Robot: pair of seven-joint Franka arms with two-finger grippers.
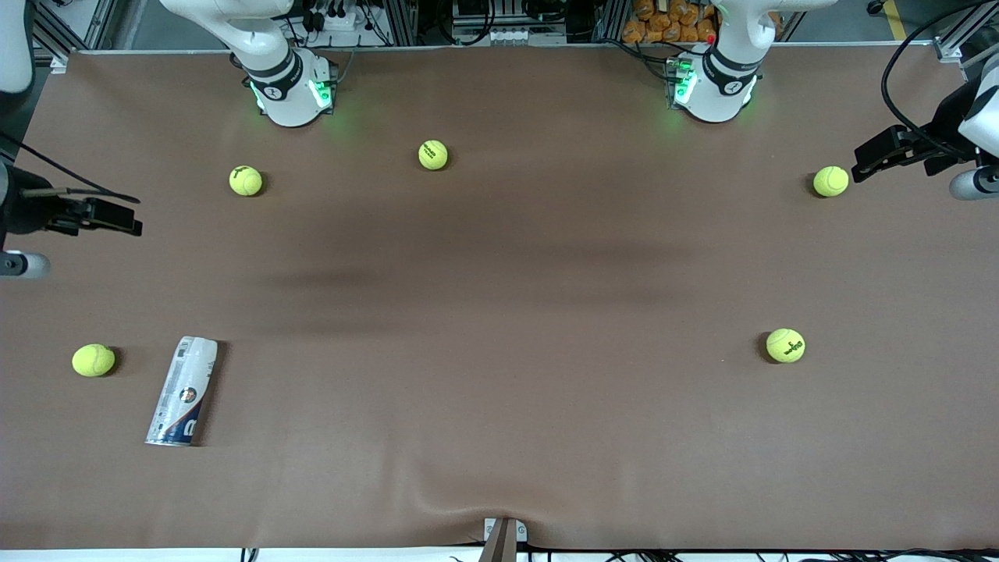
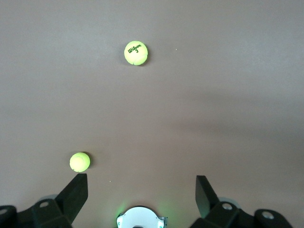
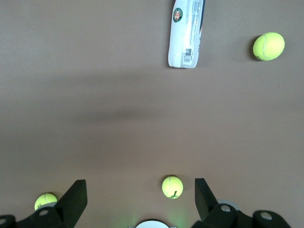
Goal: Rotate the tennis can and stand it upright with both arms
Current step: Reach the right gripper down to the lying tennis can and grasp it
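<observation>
The tennis can (image 1: 183,390) lies on its side on the brown table, near the front camera at the right arm's end. It also shows in the right wrist view (image 3: 186,33), white label up, cut off by the frame edge. My right gripper (image 1: 129,215) hangs high over the right arm's end of the table, open and empty (image 3: 140,190), well apart from the can. My left gripper (image 1: 862,164) hangs high over the left arm's end, open and empty (image 2: 140,187). The can is out of the left wrist view.
Several yellow-green tennis balls lie scattered: one beside the can (image 1: 94,360) (image 3: 269,46), two near the right arm's base (image 1: 246,180) (image 1: 433,154), and two at the left arm's end (image 1: 830,181) (image 1: 785,345). The arms' green-lit bases (image 1: 289,86) (image 1: 714,86) stand farthest from the front camera.
</observation>
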